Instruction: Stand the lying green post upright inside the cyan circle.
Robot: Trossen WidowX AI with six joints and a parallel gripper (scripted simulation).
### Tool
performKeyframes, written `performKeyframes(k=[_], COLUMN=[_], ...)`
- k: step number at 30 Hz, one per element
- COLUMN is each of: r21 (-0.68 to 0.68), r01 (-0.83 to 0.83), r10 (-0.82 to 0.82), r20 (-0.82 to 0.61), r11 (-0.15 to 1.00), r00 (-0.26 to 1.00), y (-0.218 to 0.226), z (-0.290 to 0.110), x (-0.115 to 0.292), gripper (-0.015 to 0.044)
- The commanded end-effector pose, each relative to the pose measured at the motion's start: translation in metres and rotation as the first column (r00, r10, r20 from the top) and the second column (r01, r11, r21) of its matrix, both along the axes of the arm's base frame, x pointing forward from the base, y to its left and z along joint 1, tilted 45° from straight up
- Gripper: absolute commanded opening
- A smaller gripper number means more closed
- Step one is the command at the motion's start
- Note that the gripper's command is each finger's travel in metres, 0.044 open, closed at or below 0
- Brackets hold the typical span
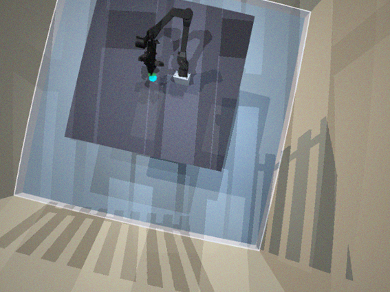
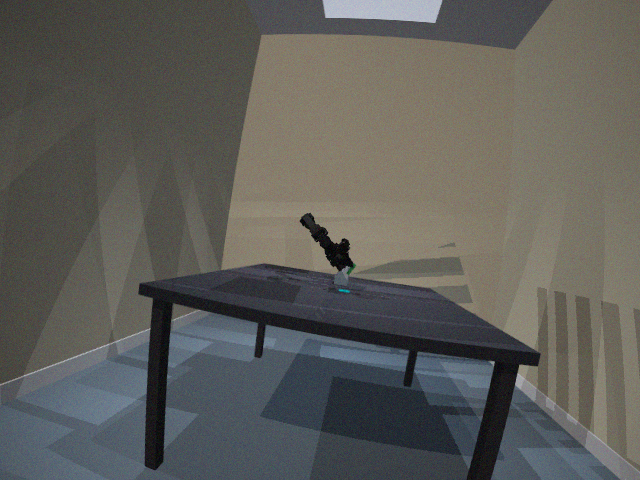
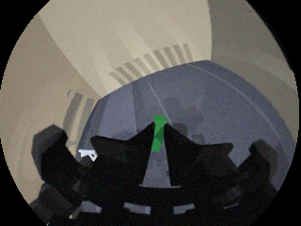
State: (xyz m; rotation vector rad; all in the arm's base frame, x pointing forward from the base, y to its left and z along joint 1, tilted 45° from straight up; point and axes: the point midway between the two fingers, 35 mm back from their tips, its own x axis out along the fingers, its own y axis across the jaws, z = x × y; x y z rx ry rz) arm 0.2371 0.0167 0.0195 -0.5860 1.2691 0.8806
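Observation:
My gripper (image 3: 160, 124) (image 1: 150, 71) (image 2: 347, 268) is shut on the green post (image 3: 158, 134) (image 2: 351, 269), a short green bar that sticks out past the fingertips in the wrist view. In the exterior view the post shows as a small green tip held above the table (image 2: 248, 304). The cyan circle (image 1: 152, 78) (image 2: 343, 291) lies on the dark table top just below the gripper. In the top view the gripper hangs right over the circle. The circle is hidden in the wrist view.
The arm's white base block (image 1: 181, 77) stands on the table to the right of the circle in the top view. The dark table (image 1: 113, 112) stands on a blue tiled floor (image 1: 66, 178) in a beige-walled room.

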Motion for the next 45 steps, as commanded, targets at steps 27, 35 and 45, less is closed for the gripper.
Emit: performKeyframes(k=[27,35,45], r21=[0.131,0.154,0.177], r01=[-0.057,-0.077,-0.105], r10=[0.031,0.037,0.043], r20=[0.195,0.249,0.319], r11=[0.990,0.985,0.979], r00=[0.980,0.968,0.947], y=[-0.002,-0.003,-0.004], z=[0.010,0.013,0.017], x=[0.003,0.003,0.004], gripper=[0.0023,0.0023,0.0023])
